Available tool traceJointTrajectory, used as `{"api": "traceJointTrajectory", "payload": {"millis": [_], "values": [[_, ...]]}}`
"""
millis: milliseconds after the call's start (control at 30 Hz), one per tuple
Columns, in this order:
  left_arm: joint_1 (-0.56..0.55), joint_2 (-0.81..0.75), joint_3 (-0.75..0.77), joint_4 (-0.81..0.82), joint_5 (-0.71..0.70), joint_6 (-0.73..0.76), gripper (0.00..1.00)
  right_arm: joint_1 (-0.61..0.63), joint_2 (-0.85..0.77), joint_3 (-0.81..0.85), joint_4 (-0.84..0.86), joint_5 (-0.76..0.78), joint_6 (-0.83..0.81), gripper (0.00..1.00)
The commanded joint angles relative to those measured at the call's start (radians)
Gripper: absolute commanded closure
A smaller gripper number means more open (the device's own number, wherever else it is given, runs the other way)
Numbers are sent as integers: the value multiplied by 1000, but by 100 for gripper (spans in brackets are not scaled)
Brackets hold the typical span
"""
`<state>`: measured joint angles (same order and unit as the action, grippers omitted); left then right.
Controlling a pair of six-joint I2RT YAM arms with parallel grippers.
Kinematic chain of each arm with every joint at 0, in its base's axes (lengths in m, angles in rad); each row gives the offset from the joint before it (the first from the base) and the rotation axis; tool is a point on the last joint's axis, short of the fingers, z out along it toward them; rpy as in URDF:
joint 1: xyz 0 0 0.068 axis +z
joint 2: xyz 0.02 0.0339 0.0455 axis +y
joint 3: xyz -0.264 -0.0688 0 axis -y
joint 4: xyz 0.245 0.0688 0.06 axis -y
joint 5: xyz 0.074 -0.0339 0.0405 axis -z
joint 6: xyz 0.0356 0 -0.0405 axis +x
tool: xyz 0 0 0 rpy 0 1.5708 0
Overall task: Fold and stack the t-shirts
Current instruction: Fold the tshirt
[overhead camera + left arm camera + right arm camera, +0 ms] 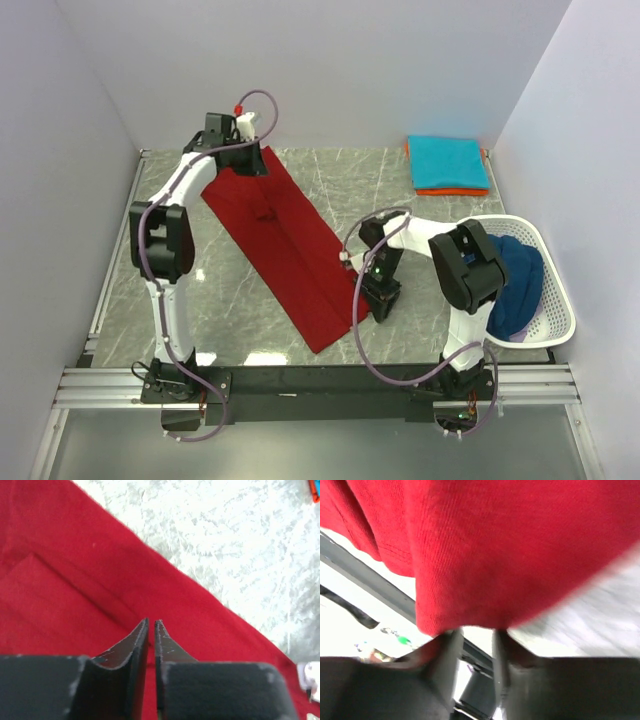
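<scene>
Marble table [230,290], white basket [557,295] holding navy t-shirt [520,280]

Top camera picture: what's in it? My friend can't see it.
A long dark red t-shirt lies slantwise on a grey table, the left hand at its far end, the right hand by its near end. Far right, a folded teal t-shirt sits on an orange one; a navy t-shirt sits in a white basket.
</scene>
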<state>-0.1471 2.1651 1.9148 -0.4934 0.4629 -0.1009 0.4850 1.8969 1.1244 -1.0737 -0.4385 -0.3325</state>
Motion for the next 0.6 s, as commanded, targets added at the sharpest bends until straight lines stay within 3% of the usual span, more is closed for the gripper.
{"api": "traceJointTrajectory", "payload": {"millis": [0,67,200,367,567], "values": [[30,-77,-135,24,37,-42,83,-60,-87,112,-73,37,-59,51],[46,-115,-206,55,37,-51,79,-80,-105,179,-97,46,-85,46],[55,-143,-267,70,11,-63,76,-76,-131,262,-78,99,-83,49],[64,-131,-309,70,-3,-94,77,-10,-46,391,-71,87,-51,65],[109,-58,-260,26,-1,-141,81,61,86,462,-9,138,-30,74]]}}
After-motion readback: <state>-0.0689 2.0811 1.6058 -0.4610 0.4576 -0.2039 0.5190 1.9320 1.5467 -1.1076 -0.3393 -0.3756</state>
